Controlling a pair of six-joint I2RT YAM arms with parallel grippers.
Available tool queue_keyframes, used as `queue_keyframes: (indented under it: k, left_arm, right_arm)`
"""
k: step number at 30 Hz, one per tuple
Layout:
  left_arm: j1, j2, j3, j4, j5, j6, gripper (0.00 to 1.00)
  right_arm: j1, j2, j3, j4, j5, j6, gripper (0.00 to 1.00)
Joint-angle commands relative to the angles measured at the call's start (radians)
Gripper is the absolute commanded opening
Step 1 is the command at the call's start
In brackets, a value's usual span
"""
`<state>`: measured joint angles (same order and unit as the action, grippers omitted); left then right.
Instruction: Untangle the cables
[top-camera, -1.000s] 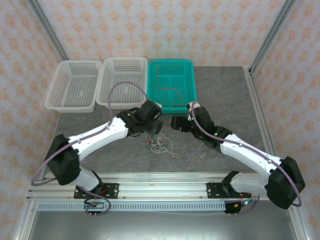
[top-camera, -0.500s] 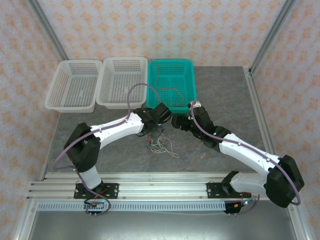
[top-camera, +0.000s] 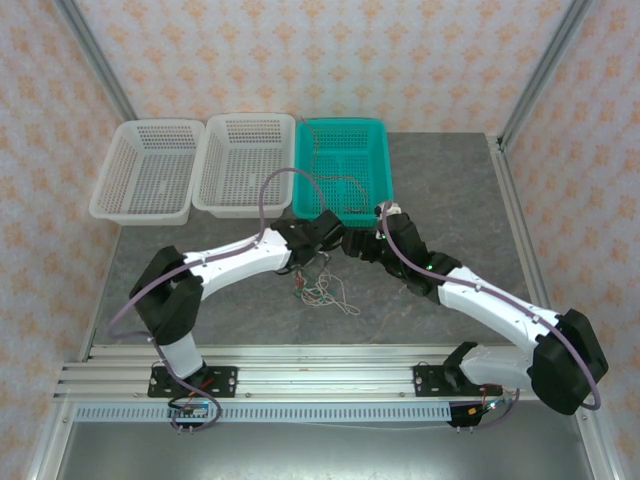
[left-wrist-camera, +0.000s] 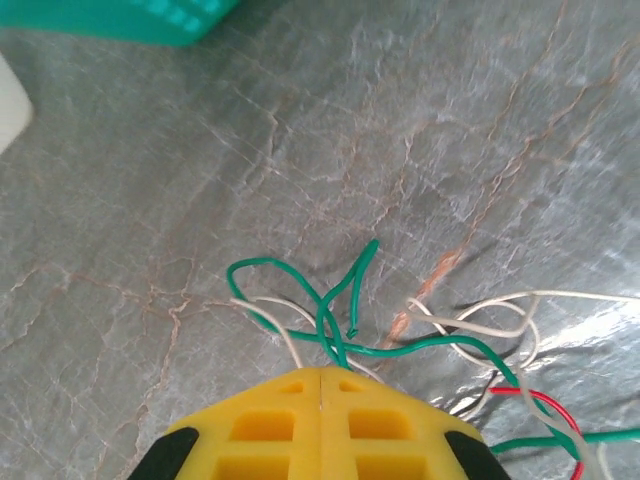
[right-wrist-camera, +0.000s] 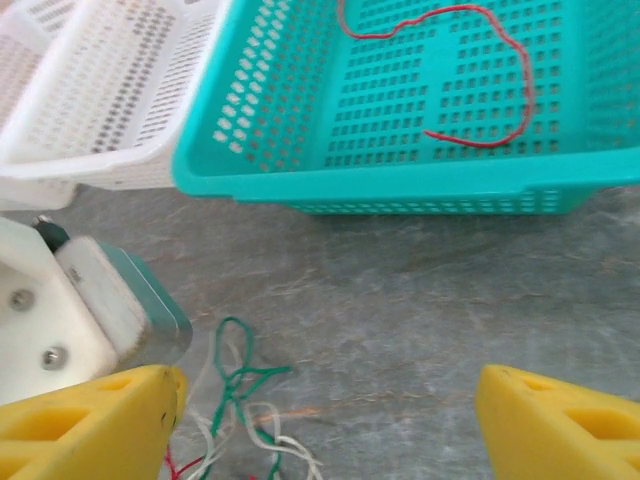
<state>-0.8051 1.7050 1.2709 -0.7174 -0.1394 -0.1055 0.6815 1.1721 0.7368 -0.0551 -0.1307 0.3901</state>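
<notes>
Top view, upper left: two white baskets, the left white basket (top-camera: 145, 172) and the second white basket (top-camera: 246, 165), stand side by side, edges touching. Just to their right is the teal basket (top-camera: 346, 170), with one red cable (top-camera: 335, 180) lying loose inside it.

Centre of frame: the remaining cables (top-camera: 322, 291) lie as one tangle on the grey table (top-camera: 455, 190), below the teal basket and apart from it. The left gripper (top-camera: 318, 260) sits at the tangle's upper edge.

Left wrist view, bottom centre: the left gripper (left-wrist-camera: 320, 385) has its yellow fingers pressed flat together, no gap at the seam. A green cable (left-wrist-camera: 362, 268) loops just above the tips and runs in under them with white strands. Whether any strand is pinched cannot be told.

Top view, right of centre: the right gripper (top-camera: 356, 246) is above the tangle, beside the teal basket's near rim.

Right wrist view: the right gripper (right-wrist-camera: 325, 420) has its fingers spread wide at the bottom corners, holding nothing. The green cable (right-wrist-camera: 240, 380) lies at lower left, and the red cable (right-wrist-camera: 505, 60) is at upper right inside the teal basket (right-wrist-camera: 400, 185).
</notes>
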Motion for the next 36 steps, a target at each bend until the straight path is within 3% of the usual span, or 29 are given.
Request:
queue_keyframes:
  k: [1, 4, 10, 15, 25, 29, 36]
  left_arm:
    - [-0.004, -0.100, -0.034, 0.080, -0.004, -0.022, 0.00]
    - [0.015, -0.136, -0.072, 0.151, 0.104, -0.049, 0.00]
    - [0.052, -0.174, -0.128, 0.286, 0.298, -0.127, 0.00]
    - [0.088, -0.176, -0.132, 0.309, 0.354, -0.170, 0.00]
    - [0.161, -0.239, -0.225, 0.409, 0.425, -0.263, 0.00]
    - [0.196, -0.277, -0.248, 0.407, 0.410, -0.266, 0.00]
    - [0.330, -0.401, -0.320, 0.380, 0.395, -0.259, 0.00]
  right_arm:
    - [-0.003, 0.028, -0.047, 0.123, -0.180, -0.002, 0.79]
    - [0.013, 0.054, -0.111, 0.291, -0.357, 0.004, 0.81]
    - [0.099, 0.203, -0.127, 0.476, -0.422, 0.061, 0.85]
    - [0.118, 0.368, -0.125, 0.654, -0.454, 0.128, 0.82]
    - [0.118, 0.534, -0.111, 0.698, -0.474, 0.138, 0.27]
    - [0.116, 0.526, -0.103, 0.591, -0.364, 0.156, 0.00]
    - [0.051, 0.492, -0.171, 0.503, -0.249, 0.262, 0.00]
